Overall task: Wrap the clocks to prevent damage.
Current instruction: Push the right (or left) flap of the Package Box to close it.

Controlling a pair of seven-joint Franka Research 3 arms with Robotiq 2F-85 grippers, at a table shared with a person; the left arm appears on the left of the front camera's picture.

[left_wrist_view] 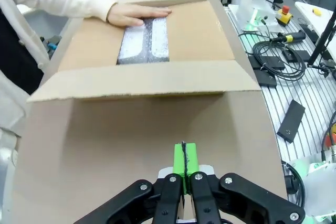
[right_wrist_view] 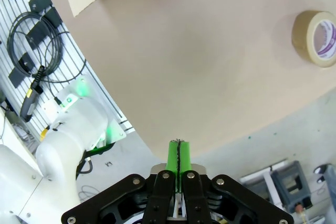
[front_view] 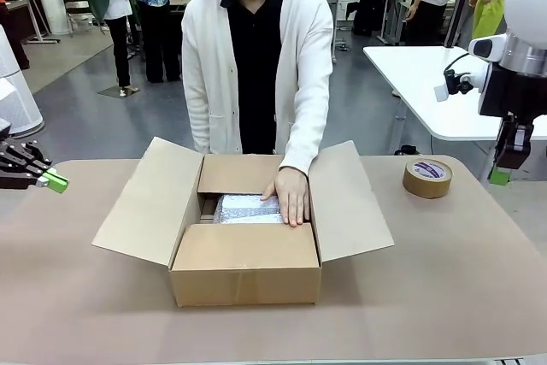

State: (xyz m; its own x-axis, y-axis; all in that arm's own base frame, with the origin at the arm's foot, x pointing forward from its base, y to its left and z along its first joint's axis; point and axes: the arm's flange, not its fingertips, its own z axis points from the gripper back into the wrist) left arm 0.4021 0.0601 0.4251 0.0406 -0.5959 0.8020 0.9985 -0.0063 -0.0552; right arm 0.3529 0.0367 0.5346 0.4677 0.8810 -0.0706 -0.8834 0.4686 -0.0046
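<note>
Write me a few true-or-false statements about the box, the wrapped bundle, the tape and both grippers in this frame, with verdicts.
1. The bubble-wrapped bundle lies inside the open cardboard box. True.
2. The left gripper is clamped on the bundle. False: it is shut on nothing, over the table and apart from the box.
3. The person's hand rests on the bundle. True.
4. The tape roll sits inside the box. False: it lies on the table, right of the box.
5. The right gripper is open. False: its green pads are pressed together, holding nothing.
</note>
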